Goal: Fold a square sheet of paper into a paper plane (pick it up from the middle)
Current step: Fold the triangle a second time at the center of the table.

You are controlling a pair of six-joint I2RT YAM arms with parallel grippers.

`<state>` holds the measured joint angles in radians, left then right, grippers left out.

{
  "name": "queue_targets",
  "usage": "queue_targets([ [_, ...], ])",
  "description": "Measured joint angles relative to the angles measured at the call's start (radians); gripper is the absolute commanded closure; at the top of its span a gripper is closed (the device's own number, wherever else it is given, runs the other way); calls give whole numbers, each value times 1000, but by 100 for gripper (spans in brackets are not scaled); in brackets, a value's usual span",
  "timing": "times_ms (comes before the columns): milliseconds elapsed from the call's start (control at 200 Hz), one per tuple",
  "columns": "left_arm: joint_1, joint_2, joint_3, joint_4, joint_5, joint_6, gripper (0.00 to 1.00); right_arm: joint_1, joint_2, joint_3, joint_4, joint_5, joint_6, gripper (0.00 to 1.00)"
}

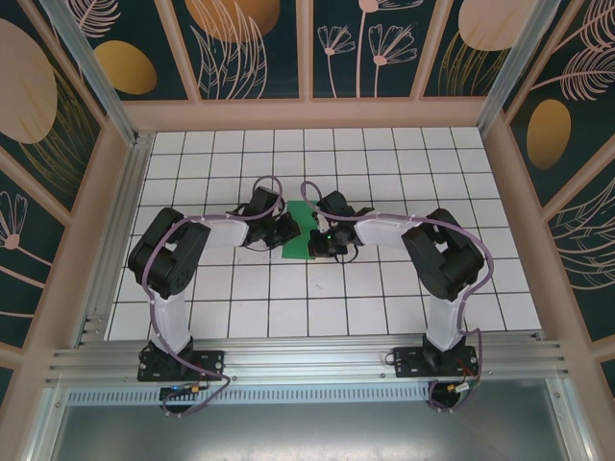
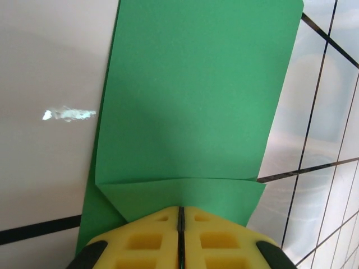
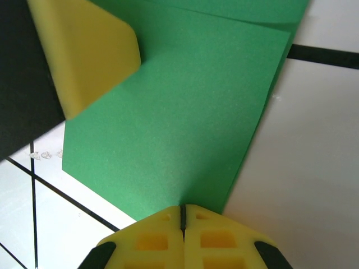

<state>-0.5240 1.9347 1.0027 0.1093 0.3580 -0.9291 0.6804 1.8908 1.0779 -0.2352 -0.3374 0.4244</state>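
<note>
Square sheet of paper (image 1: 296, 248): green, thin, showing at least 1 fold, lying mid-way across the white tiled table (image 1: 404, 288), between the 2 arms. Probably featherweight and limp: apt to sag under its own weight, to keep any crease pinched into it, and to slide easily on glossy tiles. Best taken at an edge or along a crease, flat pads, light pressure; no crumpling of an open panel.

Left gripper (image 1: 285, 229) over the middle of the sheet. In its wrist view, left gripper (image 2: 180, 208) with yellow pads (image 2: 146, 244) nearly together, a slight gap at the seam, seemingly closing on a narrow turned-over flap of the paper (image 2: 193, 95). Crease straight across, just ahead of the tips; remainder of the sheet stretching away flat over the tiles.

Right gripper (image 1: 324, 240) at the sheet's right edge. In its wrist view, right gripper (image 3: 183, 207) closed tight, nipping the near corner of the paper (image 3: 174, 123), 2 layers visible along the right side. Upper left there, 1 yellow finger (image 3: 90, 50), presumably of the left gripper, over the green.

Likely hazard: a tear or stray crease if tugged apart.
</note>
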Motion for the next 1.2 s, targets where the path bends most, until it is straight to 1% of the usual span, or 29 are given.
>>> queue_targets([
  [105,0,0,-6,12,-7,-11,94,-2,-2,10,-8,-4,0,99],
  [295,0,-3,-42,76,1,-34,95,-5,-1,71,-76,-25,12,98],
  [445,0,-4,-54,101,2,-42,95,-5,5,149,-75,-38,29,99],
  [550,0,-4,-59,111,3,-45,95,-5,39,180,-64,-47,32,99],
  [761,0,-6,-66,123,3,-45,95,-10,92,179,-69,-48,38,99],
  [946,0,-6,-66,124,1,-48,95,-11,97,144,-52,-53,38,99],
  [1201,0,-6,-66,124,0,-52,96,-17,18,4,53,-56,34,99],
])
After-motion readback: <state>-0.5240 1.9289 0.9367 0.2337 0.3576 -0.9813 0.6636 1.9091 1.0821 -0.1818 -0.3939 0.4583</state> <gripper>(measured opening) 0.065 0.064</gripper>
